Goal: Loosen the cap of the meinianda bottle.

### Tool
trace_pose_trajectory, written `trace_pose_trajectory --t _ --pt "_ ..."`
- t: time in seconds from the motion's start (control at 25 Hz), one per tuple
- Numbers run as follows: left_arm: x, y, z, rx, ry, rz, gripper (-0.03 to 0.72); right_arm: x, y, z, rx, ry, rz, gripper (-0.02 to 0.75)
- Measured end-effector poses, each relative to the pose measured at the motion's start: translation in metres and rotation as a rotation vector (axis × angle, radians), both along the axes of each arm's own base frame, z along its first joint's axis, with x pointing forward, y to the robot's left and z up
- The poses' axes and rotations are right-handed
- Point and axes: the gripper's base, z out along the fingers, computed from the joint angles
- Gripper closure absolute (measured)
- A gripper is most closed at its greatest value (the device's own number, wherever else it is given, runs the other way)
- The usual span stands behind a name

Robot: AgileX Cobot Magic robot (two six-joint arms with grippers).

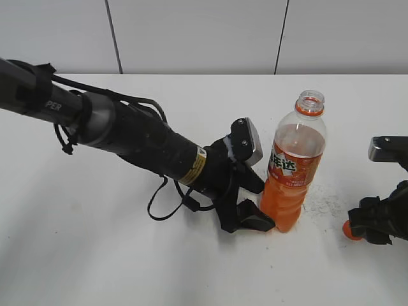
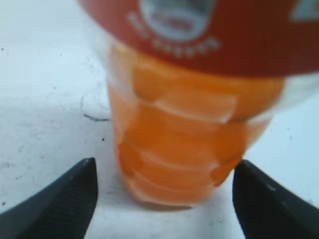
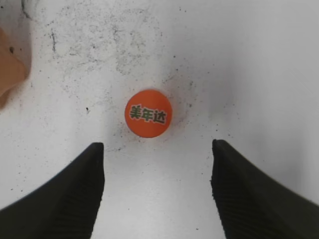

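Observation:
The meinianda bottle (image 1: 294, 172) stands upright on the white table, its neck (image 1: 310, 102) open with no cap on it. My left gripper (image 1: 258, 203) is open low at the bottle's base. In the left wrist view its two fingers (image 2: 70, 199) flank the orange base (image 2: 194, 124) with a small gap on each side. The orange cap (image 3: 148, 113) lies flat on the table, printed top up, just beyond the tips of my open right gripper (image 3: 157, 147). In the exterior view the cap (image 1: 350, 231) peeks out beside the right gripper (image 1: 364, 223), right of the bottle.
The white table (image 1: 95, 255) carries dark scuff marks (image 3: 99, 40) around the cap. The left arm (image 1: 127, 134) with its loose black cable (image 1: 162, 204) crosses the table's left half. A white panelled wall (image 1: 191, 32) runs behind.

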Motion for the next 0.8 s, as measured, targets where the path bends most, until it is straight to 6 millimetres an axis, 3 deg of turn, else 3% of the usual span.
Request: trace_pose_trajectory --t 0.28,0.8 --pt "0.002 0.005 0.0 0.081 0.03 0.049 0.04 -0.001 0.0 0.009 0.019 -0.036 -0.014 0.244" --pt "0.004 0.02 0.037 0.102 -0.023 0.219 0.056 -0.013 -0.002 0.052 0.06 -0.21 -0.014 0.245"
